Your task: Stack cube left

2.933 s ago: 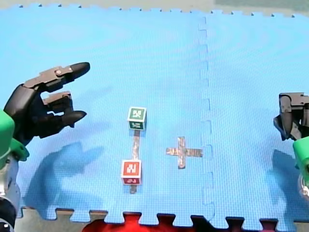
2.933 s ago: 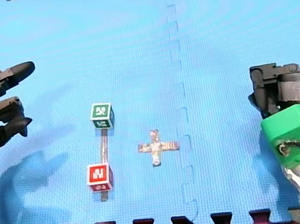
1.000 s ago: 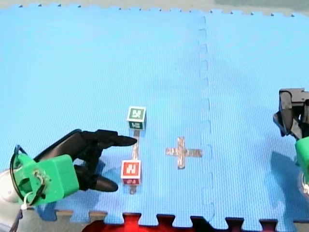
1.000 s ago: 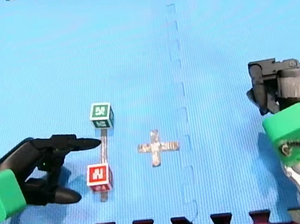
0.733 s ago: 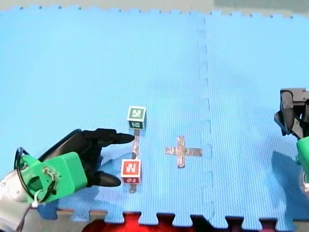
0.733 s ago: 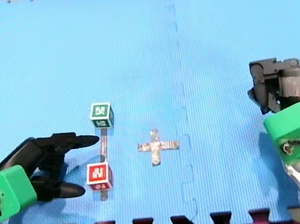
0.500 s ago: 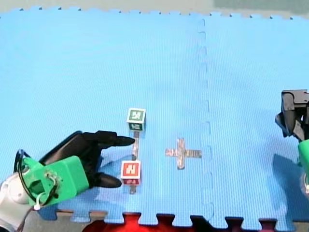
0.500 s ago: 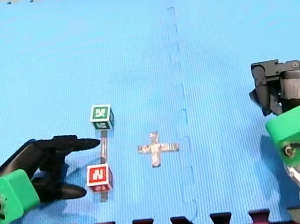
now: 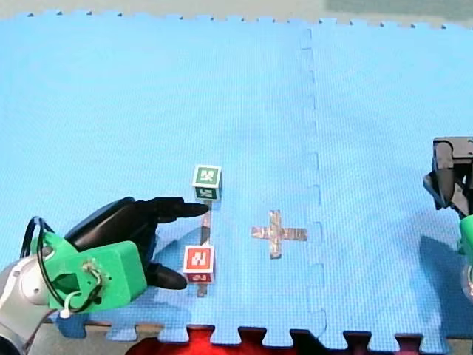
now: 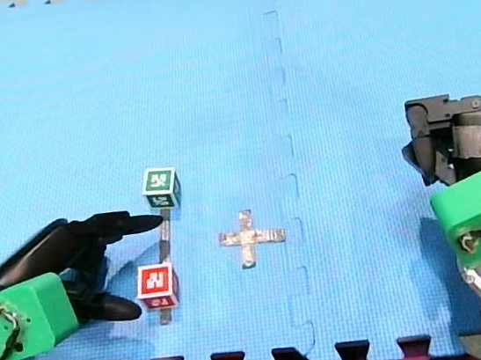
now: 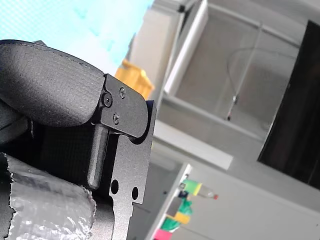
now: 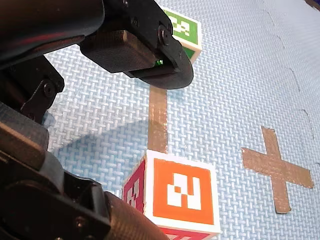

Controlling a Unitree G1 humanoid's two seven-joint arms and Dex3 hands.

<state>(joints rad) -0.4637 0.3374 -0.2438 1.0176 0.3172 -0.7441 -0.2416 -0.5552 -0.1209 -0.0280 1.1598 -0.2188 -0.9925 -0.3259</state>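
Red cube (image 9: 199, 264) sits lower centre-left, green cube (image 9: 208, 182) just above it, unstacked; left hand (image 9: 122, 233), released and empty, has come down from upper left to just beside the red cube, so a grasp appears imminent; right hand (image 10: 448, 142), clenched on nothing, stays at right edge.

Far cube (image 9: 207, 182) behind near cube (image 9: 199, 265), tape cross (image 9: 276, 234) right — apart

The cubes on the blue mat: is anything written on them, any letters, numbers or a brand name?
Red cube: no letters, only a white blocky code pattern on top; its side print is too small to read.
Green cube: the same kind of pattern, no letters.
Tape cross: a plain mark, no text.
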